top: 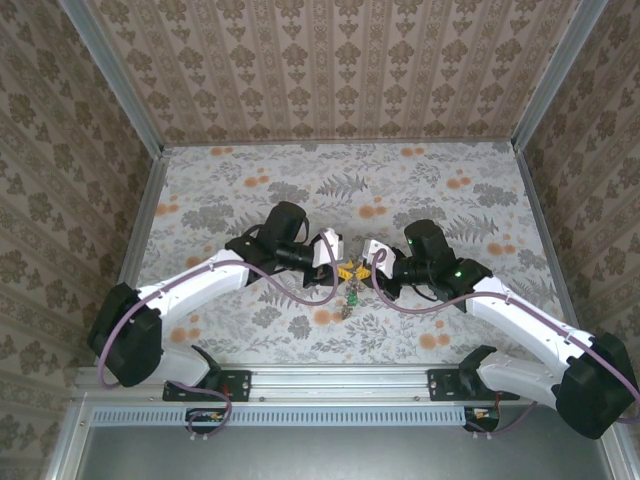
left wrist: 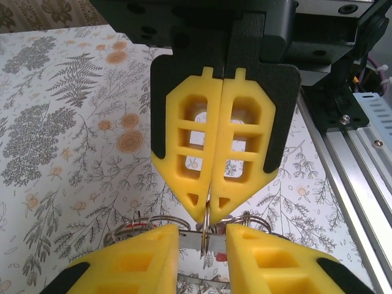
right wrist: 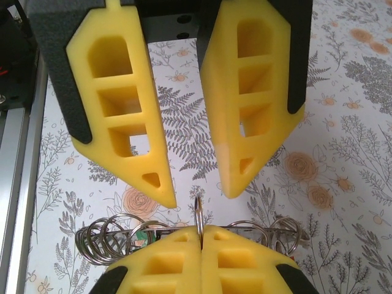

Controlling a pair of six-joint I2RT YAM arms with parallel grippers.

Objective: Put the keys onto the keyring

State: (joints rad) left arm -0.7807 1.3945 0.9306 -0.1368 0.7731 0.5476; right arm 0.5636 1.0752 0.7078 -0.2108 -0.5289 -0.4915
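step: threading, mid-counter (top: 250,200) | right fingers (right wrist: 171,257) clenched on keyring (right wrist: 198,211), edge-up | left fingers (right wrist: 217,135) released, straddling it | keys (top: 352,298) bunched beneath | next: probably left pinches the ring, then right lets go

keyring (right wrist: 198,214): shiny metal | pincer fingers (right wrist: 220,122): matt yellow plastic

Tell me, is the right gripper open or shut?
Shut. The right gripper has its yellow fingers pressed together with no gap, pinching a thin metal ring that stands on edge.
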